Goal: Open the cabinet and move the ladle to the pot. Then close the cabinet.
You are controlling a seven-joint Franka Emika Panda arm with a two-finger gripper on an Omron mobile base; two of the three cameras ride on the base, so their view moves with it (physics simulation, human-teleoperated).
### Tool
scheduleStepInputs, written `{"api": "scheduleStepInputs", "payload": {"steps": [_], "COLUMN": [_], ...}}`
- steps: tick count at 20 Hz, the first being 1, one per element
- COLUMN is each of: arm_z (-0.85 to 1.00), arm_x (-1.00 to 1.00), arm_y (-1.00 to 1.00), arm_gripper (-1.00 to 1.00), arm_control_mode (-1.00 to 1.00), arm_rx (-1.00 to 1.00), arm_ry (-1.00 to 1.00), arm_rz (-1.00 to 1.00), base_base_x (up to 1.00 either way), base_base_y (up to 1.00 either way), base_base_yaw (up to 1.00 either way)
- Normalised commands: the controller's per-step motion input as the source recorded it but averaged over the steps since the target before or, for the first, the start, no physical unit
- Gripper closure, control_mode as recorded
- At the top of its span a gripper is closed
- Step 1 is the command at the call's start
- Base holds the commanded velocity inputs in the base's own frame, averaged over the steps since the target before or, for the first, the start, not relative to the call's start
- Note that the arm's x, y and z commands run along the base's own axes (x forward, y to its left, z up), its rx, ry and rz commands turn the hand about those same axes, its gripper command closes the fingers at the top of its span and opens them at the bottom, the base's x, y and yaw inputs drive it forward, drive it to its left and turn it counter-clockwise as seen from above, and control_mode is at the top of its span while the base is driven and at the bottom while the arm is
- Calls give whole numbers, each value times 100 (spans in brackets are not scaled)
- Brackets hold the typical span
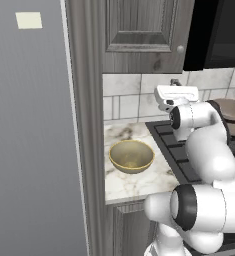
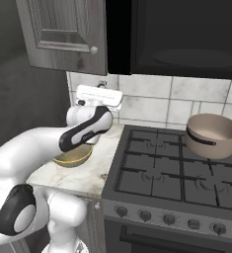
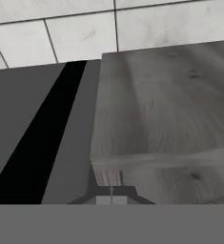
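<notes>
1. the cabinet [image 1: 139, 35] hangs on the wall above the surface [image 1: 134, 180], its raised-panel door flat against its front, with the small round knob [image 1: 180, 49] at the door's lower right corner.
2. in the right base view the same cabinet [image 2: 63, 34] sits upper left, knob [image 2: 94, 50] near its lower right corner, next to a black unit [image 2: 186, 34] over the stove.
3. the end effector [image 3: 111, 196] is clenched, fingertips pressed together with nothing between them.
4. in the hand view it points up at the grey wood underside of the cabinet [image 3: 166, 105], just below the bottom edge, with white wall tiles [image 3: 85, 33] beyond.
5. in the base views the hand [image 1: 175, 96] hangs below the cabinet, in front of the tiles, under the knob corner.
6. the pot [image 2: 212, 134] stands on the stove's [image 2: 172, 173] back right burner, well apart from the arm; its edge [image 1: 234, 111] shows at the right of the left base view.
7. a golden bowl [image 1: 132, 156] rests on the marble surface left of the stove; in the right base view the arm partly covers it [image 2: 73, 157].
8. a tall flat grey panel [image 1: 29, 140] stands left of the surface.
</notes>
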Motion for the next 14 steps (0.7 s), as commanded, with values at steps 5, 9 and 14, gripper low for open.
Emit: {"api": "scheduleStepInputs", "payload": {"steps": [5, 9, 14], "arm_z": [1, 7, 23], "arm_x": [32, 12, 0], "arm_y": [0, 5, 7], "arm_gripper": [100, 100, 100], "arm_control_mode": [-100, -100, -100], "arm_rx": [0, 0, 0], "arm_ry": [-8, -11, -15], "arm_rz": [0, 0, 0], "base_base_x": [0, 0, 0], "base_base_y": [0, 0, 0], "base_base_yaw": [0, 0, 0]}}
